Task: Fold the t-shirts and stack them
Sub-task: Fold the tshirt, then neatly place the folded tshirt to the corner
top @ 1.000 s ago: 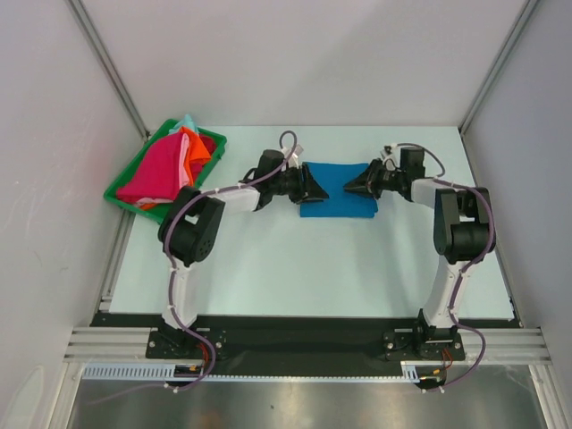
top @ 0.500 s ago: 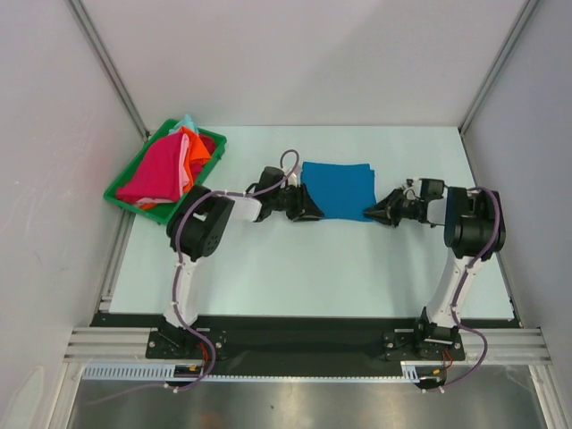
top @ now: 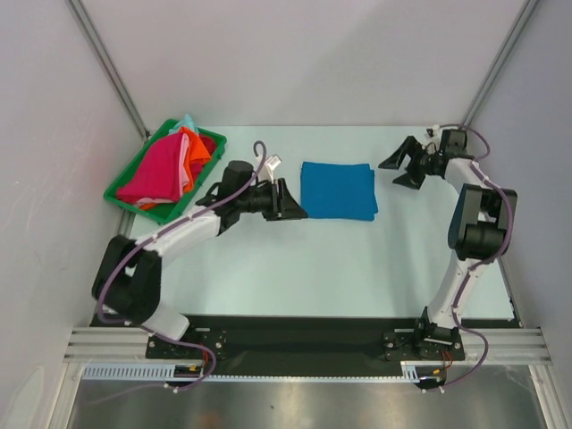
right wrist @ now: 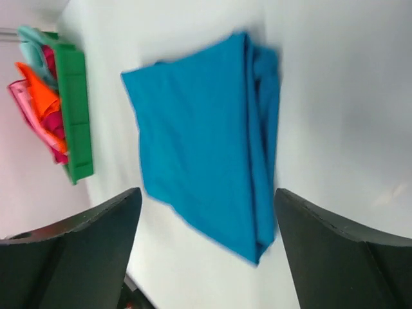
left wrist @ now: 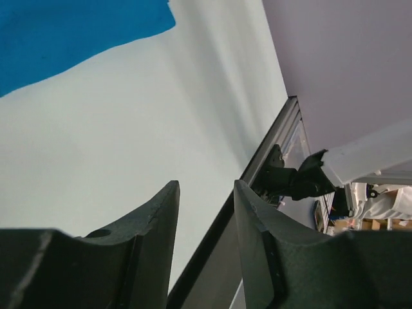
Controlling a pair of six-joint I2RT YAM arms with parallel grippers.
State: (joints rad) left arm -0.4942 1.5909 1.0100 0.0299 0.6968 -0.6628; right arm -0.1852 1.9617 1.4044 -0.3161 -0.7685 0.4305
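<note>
While its two fingers stood only a narrow gap apart with nothing between them, the left gripper (top: 291,204) (left wrist: 205,188) hovered high over the pale table (top: 295,259), just off the left edge of the blue t-shirt (top: 338,189). In the left wrist view only a corner of that cloth (left wrist: 64,32) showed, clear of the fingertips. The right gripper (top: 399,169) (right wrist: 207,193) was released, its jaws spread wide and empty, and it was held off the shirt's far right corner without touching it. The blue t-shirt (right wrist: 206,167) lay folded into a flat rectangle near the middle of the table, its layered edges on the side toward the right arm. Well to the left, at the table's far left corner, the green tray (top: 218,149) (right wrist: 74,109) held the other t-shirts in a loose heap: magenta (top: 154,172) on top, orange (top: 195,147) beside it, and mint (top: 186,121) at the far end.
</note>
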